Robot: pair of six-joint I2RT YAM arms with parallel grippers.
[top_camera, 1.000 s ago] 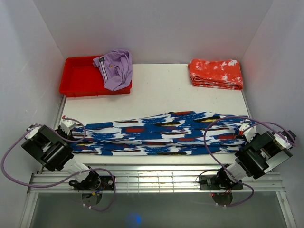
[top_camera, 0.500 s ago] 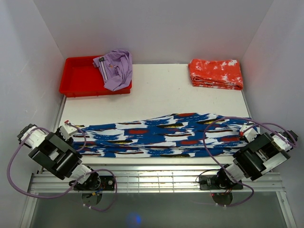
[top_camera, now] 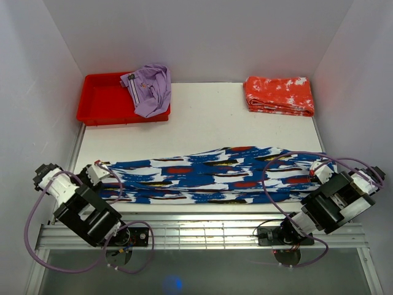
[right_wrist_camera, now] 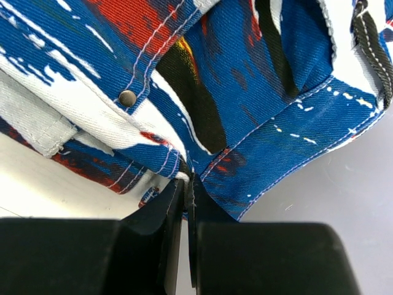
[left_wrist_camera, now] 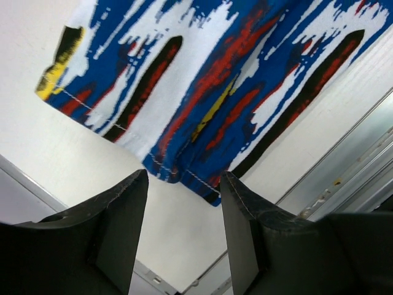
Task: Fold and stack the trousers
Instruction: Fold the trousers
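Note:
The trousers (top_camera: 209, 174), in a blue, white and black streaked print with red patches, lie stretched in a long band across the near part of the table. My left gripper (top_camera: 97, 172) sits at their left end, open, with the hem (left_wrist_camera: 184, 175) just beyond its fingertips and bare table between the jaws. At the right end my right gripper (top_camera: 319, 170) is shut on the waist edge of the trousers (right_wrist_camera: 245, 123), the cloth pinched between its fingers (right_wrist_camera: 175, 203).
A red tray (top_camera: 101, 101) stands at the back left with a lilac garment (top_camera: 150, 89) draped over its right rim. A folded orange-red garment (top_camera: 279, 95) lies at the back right. White walls close in both sides, and a metal rail (top_camera: 202, 230) runs along the near edge.
My left gripper has opened and let go of the trouser hem, and the arm has drawn back toward the near edge. The left end of the cloth has settled flat. The right gripper kept its hold.

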